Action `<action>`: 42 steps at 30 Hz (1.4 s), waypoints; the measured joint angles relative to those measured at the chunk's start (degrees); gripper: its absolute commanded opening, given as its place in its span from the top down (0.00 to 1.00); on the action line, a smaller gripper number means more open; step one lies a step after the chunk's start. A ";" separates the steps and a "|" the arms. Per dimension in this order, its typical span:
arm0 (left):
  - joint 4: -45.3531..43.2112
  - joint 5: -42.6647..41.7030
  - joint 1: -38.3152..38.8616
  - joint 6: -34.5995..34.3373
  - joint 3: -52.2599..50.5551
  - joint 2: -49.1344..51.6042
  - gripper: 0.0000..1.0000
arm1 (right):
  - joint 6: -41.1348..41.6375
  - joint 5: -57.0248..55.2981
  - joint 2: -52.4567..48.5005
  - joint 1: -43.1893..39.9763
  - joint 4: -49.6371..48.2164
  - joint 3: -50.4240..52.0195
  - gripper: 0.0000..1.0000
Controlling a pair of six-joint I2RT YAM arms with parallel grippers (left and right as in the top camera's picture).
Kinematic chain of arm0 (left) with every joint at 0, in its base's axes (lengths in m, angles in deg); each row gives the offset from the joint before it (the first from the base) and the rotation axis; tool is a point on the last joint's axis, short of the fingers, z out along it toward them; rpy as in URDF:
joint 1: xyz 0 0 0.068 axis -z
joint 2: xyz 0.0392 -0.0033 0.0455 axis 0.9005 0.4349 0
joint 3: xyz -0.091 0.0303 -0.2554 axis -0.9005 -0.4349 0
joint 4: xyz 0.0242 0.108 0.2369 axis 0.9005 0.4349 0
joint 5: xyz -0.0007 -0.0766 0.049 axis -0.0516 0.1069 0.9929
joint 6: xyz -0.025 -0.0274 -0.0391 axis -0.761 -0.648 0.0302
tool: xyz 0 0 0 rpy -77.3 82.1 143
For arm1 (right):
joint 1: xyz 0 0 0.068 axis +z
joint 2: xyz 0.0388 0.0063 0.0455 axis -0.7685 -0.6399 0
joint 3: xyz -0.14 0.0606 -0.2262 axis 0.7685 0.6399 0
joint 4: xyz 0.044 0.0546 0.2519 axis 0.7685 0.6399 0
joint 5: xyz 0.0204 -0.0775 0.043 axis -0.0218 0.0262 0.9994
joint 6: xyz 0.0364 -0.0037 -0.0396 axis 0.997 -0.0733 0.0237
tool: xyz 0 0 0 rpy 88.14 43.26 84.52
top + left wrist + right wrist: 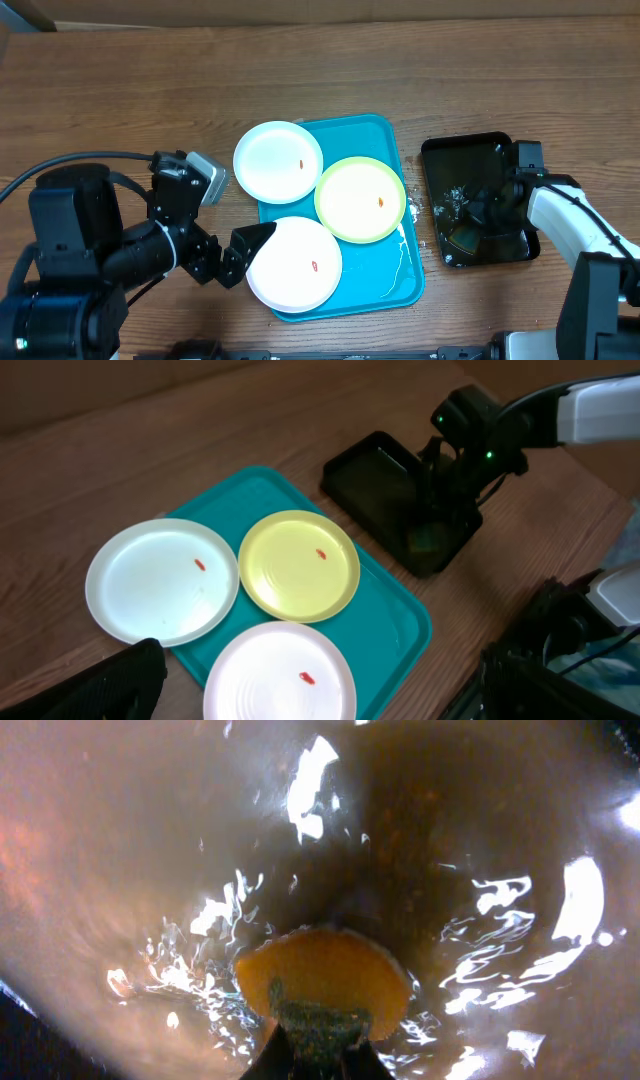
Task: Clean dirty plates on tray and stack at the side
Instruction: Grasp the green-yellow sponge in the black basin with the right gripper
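The cyan tray (388, 140) holds three plates. A white plate (270, 165) overhangs its far left edge, a green-rimmed plate (355, 205) lies in the middle, and a white plate (290, 270) lies at the near left. Each has a small reddish speck. They also show in the left wrist view: white (150, 585), green-rimmed (295, 570), white (270, 680). My left gripper (243, 253) is open and empty high above the table. My right gripper (478, 210) is down in the black tray, shut on a yellow and green sponge (320, 985).
The glossy black tray (465, 150) stands right of the cyan tray and looks wet inside. White smears lie on the cyan tray's right side (402, 250). Bare wooden table (150, 90) lies to the left and behind.
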 measured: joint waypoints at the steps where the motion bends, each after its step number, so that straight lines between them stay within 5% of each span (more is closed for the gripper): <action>1: 0.00 0.09 0.00 0.00 0.00 0.20 0.00 | -0.83 0.11 0.02 0.00 1.55 -0.96 0.78; 4: 0.00 0.72 0.00 0.02 0.00 0.74 0.00 | -3.93 0.33 0.22 0.00 5.86 -5.22 0.52; 11: 0.00 1.77 0.00 0.04 0.00 0.87 0.00 | -7.67 1.73 3.63 0.00 14.73 -13.44 0.51; 16: 0.00 1.92 0.00 0.31 0.00 0.92 0.00 | -7.58 2.14 3.74 0.13 14.88 -9.84 0.40; 23: -0.02 2.14 0.00 0.68 0.00 1.09 0.00 | -4.48 0.13 3.72 0.39 0.72 3.72 0.72; 25: 0.00 2.16 0.00 0.79 0.00 1.14 0.00 | -3.98 0.17 3.87 0.39 -2.03 5.64 0.96; 32: 0.00 2.16 0.00 0.85 -0.02 1.14 0.00 | -3.17 0.63 4.35 0.44 -2.21 5.46 0.96; 33: 0.02 2.16 0.00 0.85 0.00 1.14 0.00 | -3.15 0.55 4.33 0.44 -1.18 4.85 0.92; 35: 0.00 2.14 0.00 0.85 0.00 1.16 0.00 | -3.02 0.28 4.26 0.44 2.10 2.71 0.61; 36: 0.02 2.16 0.00 0.85 0.00 1.14 0.00 | -3.04 0.24 4.24 0.44 3.82 1.55 0.55; 42: 0.00 2.16 0.00 0.85 0.00 1.14 0.00 | -3.15 -0.13 4.26 0.44 9.44 -5.99 0.43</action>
